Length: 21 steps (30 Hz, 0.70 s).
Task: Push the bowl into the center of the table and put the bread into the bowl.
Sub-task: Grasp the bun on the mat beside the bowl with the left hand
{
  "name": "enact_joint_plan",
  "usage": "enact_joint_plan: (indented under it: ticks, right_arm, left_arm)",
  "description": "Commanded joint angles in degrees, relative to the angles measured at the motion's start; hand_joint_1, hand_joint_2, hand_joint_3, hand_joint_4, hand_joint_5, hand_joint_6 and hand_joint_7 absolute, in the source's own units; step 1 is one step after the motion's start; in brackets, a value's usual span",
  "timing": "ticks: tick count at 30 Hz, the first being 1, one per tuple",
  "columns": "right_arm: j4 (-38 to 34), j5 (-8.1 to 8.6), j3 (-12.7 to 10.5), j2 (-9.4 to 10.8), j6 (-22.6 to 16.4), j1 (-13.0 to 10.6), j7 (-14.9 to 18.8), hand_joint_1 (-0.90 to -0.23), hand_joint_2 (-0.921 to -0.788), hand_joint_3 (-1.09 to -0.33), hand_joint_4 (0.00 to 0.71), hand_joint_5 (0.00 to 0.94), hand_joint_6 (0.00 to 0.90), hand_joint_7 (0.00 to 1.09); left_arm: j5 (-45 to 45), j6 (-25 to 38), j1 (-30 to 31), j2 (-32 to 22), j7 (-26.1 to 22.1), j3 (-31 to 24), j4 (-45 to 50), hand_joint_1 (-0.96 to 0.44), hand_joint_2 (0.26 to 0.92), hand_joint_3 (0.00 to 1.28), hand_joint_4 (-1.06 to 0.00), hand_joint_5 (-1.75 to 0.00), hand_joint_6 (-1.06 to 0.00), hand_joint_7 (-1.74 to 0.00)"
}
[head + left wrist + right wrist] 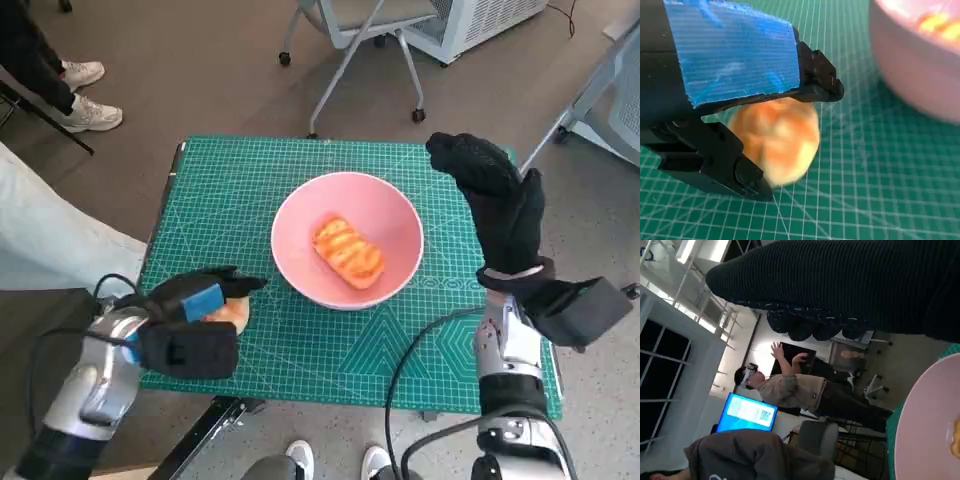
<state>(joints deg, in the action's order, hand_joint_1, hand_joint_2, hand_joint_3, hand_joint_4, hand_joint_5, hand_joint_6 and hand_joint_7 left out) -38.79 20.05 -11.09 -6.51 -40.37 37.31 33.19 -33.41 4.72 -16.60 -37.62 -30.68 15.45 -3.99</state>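
Note:
A pink bowl [385,212] [910,65] [925,425] stands around the middle of the green mat, with one orange-striped piece of bread [348,252] [940,25] lying inside it. A second, rounder bread roll [232,314] [777,137] sits low over the mat at the front left, clear of the bowl. My left hand [195,320] [730,65] grips this roll, fingers over it and thumb under it. My right hand [495,195] [840,280] is raised just right of the bowl, fingers stretched out and holding nothing.
The green cutting mat [300,360] covers the small table. A wheeled chair [360,30] and a white unit [470,20] stand beyond the far edge. A person's legs [50,240] and shoes [85,95] are at the left. Another person [790,390] shows in the right wrist view.

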Motion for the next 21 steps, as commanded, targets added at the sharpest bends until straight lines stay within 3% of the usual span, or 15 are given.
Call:
enact_joint_plan:
  ticks: [1, 3, 4, 6, 8, 9, 12, 16, 21]
  right_arm:
    - [0.37, 0.05, -0.13, 0.21, 0.96, -1.26, -0.42, -0.653, -0.921, -0.753, 0.234, 0.0, 0.129, 0.49]
    - [0.25, 0.14, -0.22, 0.24, 0.82, -1.31, -0.38, -0.653, -0.921, -0.751, 0.234, 0.0, 0.129, 0.49]
    - [0.21, 0.17, -0.26, 0.24, 0.79, -1.32, -0.35, -0.652, -0.921, -0.75, 0.235, 0.0, 0.129, 0.49]
    - [0.25, 0.23, -0.32, 0.28, 0.77, -1.36, -0.33, -0.651, -0.921, -0.749, 0.235, 0.001, 0.13, 0.5]
    - [0.41, 0.29, -0.36, 0.34, 0.77, -1.43, -0.36, -0.651, -0.921, -0.748, 0.235, 0.001, 0.13, 0.5]
    - [0.43, 0.33, -0.41, 0.37, 0.7, -1.45, -0.38, -0.65, -0.921, -0.748, 0.235, 0.001, 0.13, 0.5]
    - [0.33, 0.3, -0.52, 0.47, 0.48, -1.47, -0.49, -0.65, -0.921, -0.748, 0.235, 0.0, 0.13, 0.5]
    - [0.09, 0.18, -0.63, 0.63, 0.16, -1.47, -0.63, -0.649, -0.921, -0.748, 0.236, 0.001, 0.13, 0.5]
    - [-0.03, 0.27, -0.73, 0.75, 0.15, -1.49, -0.53, -0.65, -0.921, -0.747, 0.236, 0.001, 0.131, 0.5]
  left_arm:
    - [-1.63, 1.05, -0.98, -0.04, -0.8, 1.79, -2.77, 0.17, 0.8, 0.04, -0.42, -0.02, -0.56, -0.05]
    - [-1.86, 1.44, -0.82, -0.59, -1.57, 1.81, -1.86, 0.18, 0.817, 0.06, -0.52, -0.04, -0.68, -0.08]
    - [-1.81, 1.55, -0.66, -0.87, -1.9, 1.72, -1.28, 0.19, 0.828, 0.06, -0.62, -0.08, -0.74, -0.11]
    - [-1.53, 1.4, -0.22, -1.43, -2.35, 1.38, -0.14, 0.19, 0.838, 0.07, -0.71, -0.11, -0.8, -0.13]
    - [-1.06, 0.81, 0.39, -2.08, -2.69, 0.74, 1.22, 0.25, 0.868, 0.09, -0.68, -0.53, -0.85, -0.16]
    - [-0.44, 0.17, 1.01, -2.58, -2.72, 0.01, 2.45, 0.18, 0.894, 0.09, -0.67, -0.89, -0.77, -0.51]
    - [1.11, -1.78, 2.43, -3.45, -1.97, -1.74, 4.47, 0.06, 0.911, 0.08, -0.69, -1.13, -0.67, -0.89]
    - [2.48, -3.88, 3.63, -3.88, -0.12, -3.81, 5.57, 0.02, 0.913, 0.06, -0.71, -1.19, -0.66, -1.02]
    - [4.68, -4.14, 4.07, -4.49, 0.27, -7.58, 8.73, 0.01, 0.911, 0.05, -0.72, -1.18, -0.67, -1.06]
